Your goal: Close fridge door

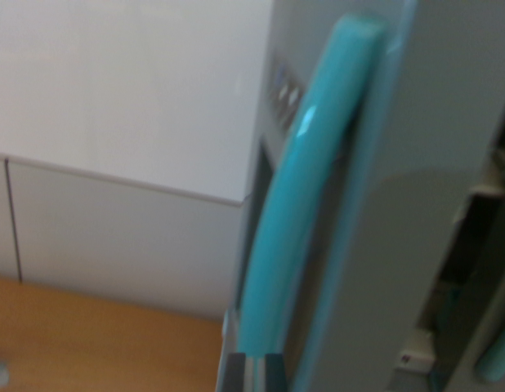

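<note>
Very close to the fridge door (416,204) — grey, filling the wrist view's right, seen edge-on and blurry. Long teal handle (297,204) curving down its front, shiny near the top. Open a little: a dark gap with shelves (481,220) on the far right. White wall (122,90) and orange-brown floor (89,335) on the left. Bit of gripper (252,371) at the bottom edge, just under the handle — jaws hidden, cannot tell if open or closed.
</note>
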You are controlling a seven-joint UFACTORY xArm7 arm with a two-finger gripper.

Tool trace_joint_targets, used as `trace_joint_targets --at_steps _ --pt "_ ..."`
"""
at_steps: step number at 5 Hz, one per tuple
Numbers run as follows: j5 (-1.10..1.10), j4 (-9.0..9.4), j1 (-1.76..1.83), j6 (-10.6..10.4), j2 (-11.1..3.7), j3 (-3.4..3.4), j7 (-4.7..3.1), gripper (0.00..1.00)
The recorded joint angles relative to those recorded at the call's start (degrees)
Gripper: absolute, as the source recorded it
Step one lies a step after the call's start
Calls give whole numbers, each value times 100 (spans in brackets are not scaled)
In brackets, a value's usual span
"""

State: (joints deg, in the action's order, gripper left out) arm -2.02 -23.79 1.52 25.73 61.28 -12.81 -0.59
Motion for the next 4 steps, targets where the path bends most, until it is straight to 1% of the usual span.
trace_joint_targets --at_steps 1,2,3,4 --pt "0 0 0 0 0 0 0 100" --pt "0 -4 0 0 -169 -77 0 100" --pt "0 -4 0 0 -169 -77 0 100" --pt "0 -24 0 0 -325 -137 0 100"
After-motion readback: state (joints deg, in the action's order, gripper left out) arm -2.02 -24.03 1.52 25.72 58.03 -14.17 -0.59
